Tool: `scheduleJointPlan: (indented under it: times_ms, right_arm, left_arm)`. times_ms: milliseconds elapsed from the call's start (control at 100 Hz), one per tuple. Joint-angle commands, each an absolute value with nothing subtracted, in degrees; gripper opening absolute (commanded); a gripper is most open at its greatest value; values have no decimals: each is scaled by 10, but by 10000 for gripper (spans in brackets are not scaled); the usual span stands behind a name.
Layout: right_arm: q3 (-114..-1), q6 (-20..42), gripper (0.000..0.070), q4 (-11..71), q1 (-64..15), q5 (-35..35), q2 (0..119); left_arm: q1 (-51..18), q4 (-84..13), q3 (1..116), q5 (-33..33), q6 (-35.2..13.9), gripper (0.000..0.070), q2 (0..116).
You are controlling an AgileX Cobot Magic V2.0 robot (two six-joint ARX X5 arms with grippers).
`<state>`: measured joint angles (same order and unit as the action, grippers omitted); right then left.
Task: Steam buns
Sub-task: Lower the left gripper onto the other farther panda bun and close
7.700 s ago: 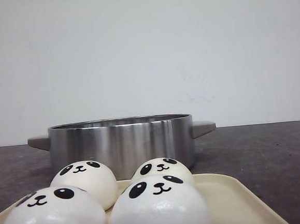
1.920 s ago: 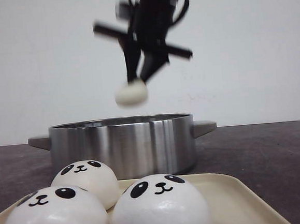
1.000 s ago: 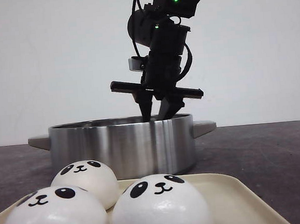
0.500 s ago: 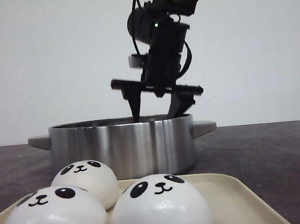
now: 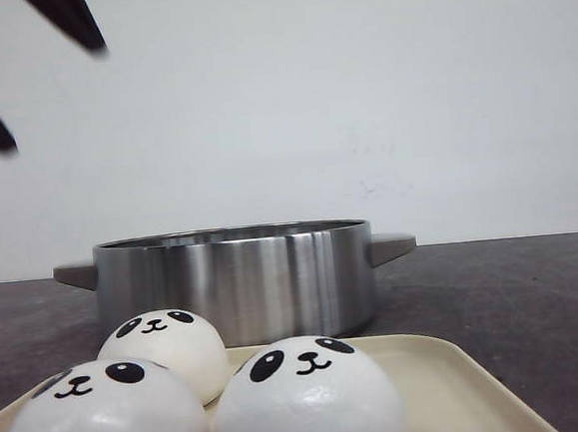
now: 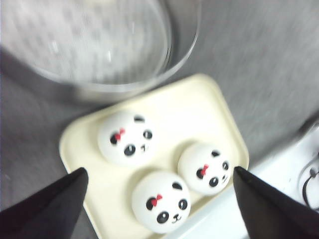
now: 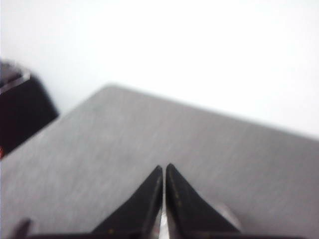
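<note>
Three white panda-faced buns [image 5: 164, 351] [image 5: 100, 421] [image 5: 305, 395] sit on a cream tray [image 5: 452, 383] in front of the steel pot [image 5: 234, 280]. In the left wrist view the same three buns [image 6: 127, 138] [image 6: 206, 168] [image 6: 161, 201] lie on the tray [image 6: 189, 109] next to the pot [image 6: 169, 50]. The fourth bun is out of sight. My left gripper [image 6: 159, 171] is open and empty, high above the tray; its fingertips [image 5: 79, 22] show at the top left of the front view. My right gripper [image 7: 163, 168] is shut and empty over the table.
The pot has two grey side handles [image 5: 392, 246]. The dark table [image 5: 516, 298] stretches right of the pot and tray. A white edge [image 6: 279, 169] runs along the tray's near side. A dark object [image 7: 20, 114] stands at the table's edge in the right wrist view.
The open gripper that hung over the pot half a second ago has left there. Open fingertips now show at the top left, close to the camera. Buns and pot have not moved.
</note>
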<state>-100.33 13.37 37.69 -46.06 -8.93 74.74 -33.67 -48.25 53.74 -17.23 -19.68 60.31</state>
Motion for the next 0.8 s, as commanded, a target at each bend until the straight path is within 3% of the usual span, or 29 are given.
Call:
scheduleJointPlan:
  times_ms: [0, 450, 710, 750, 790]
  right_arm:
    - [-1009, 113, 0, 378, -474, -115, 724]
    - [-1009, 101, 0, 482, -484, -210, 620]
    - [-1009, 101, 0, 517, -484, -211, 620]
    - [-1009, 101, 0, 516, -484, -211, 620]
    - [-1009, 101, 0, 516, -484, -211, 620]
  left_arm:
    - [-345, -478, 547, -163, -222, 635, 639]
    - [-384, -383, 547, -123, -222, 637, 852]
    - [-384, -362, 547, -113, -229, 630, 915]
    - [-384, -360, 547, -113, -233, 612, 921]
    - [-384, -358, 547, -113, -236, 546, 927]
